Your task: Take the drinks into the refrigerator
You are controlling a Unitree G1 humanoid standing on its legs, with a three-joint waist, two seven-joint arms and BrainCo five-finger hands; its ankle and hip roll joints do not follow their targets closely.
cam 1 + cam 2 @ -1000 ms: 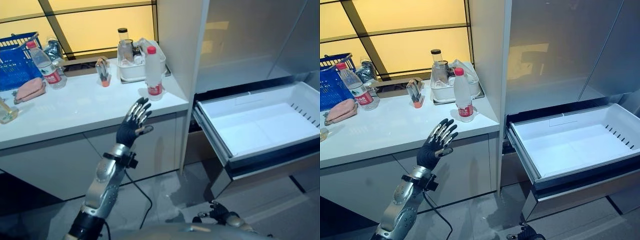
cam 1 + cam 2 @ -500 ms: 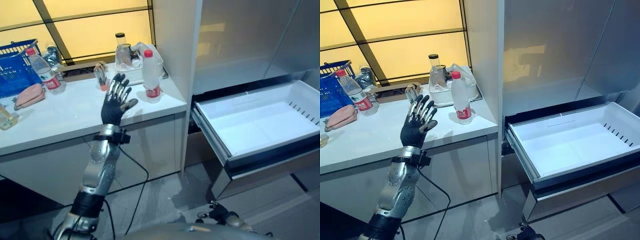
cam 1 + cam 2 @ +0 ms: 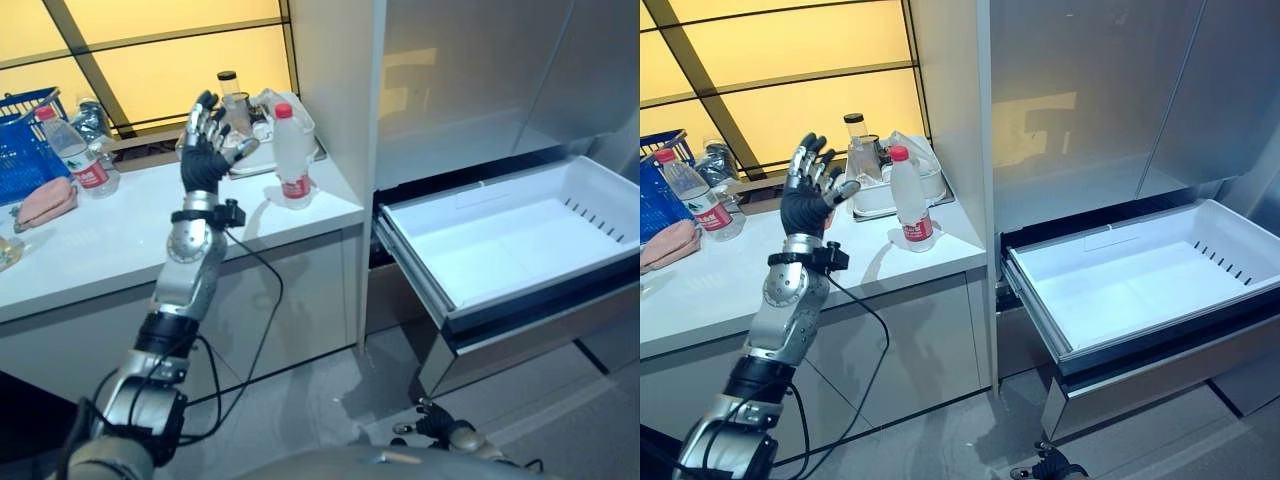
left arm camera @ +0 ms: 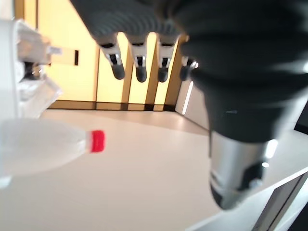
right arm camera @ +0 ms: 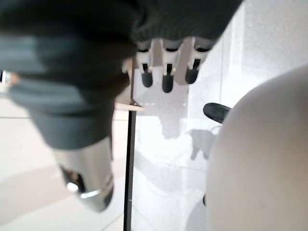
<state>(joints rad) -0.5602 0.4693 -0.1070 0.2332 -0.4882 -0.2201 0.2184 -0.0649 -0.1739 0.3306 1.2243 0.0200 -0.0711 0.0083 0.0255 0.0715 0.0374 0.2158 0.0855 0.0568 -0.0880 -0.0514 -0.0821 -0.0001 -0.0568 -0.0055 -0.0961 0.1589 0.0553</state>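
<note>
Left hand: I see my left hand (image 3: 205,140) raised above the white counter (image 3: 130,225), fingers spread and straight, holding nothing; it hangs to the left of the near bottle, apart from it.
Near bottle: a clear water bottle (image 3: 291,150) with a red cap and red label stands upright near the counter's right end, just in front of the white tray. In the left wrist view I see it (image 4: 45,151) past my straight fingers (image 4: 140,65), not touched.
Far bottle: a second red-capped bottle (image 3: 72,152) stands upright at the counter's left, beside the blue basket (image 3: 20,140).
Tray: a white tray (image 3: 270,140) at the back holds a jar with a dark lid (image 3: 232,95) and clear plastic items.
Other item: a pink thing (image 3: 45,200) lies near the basket.
Refrigerator: the drawer (image 3: 510,245) is pulled out, white inside, to the right of the counter.
Right hand: my right hand (image 3: 440,430) hangs low near the floor; in the right wrist view its fingers (image 5: 166,67) are relaxed, holding nothing.
</note>
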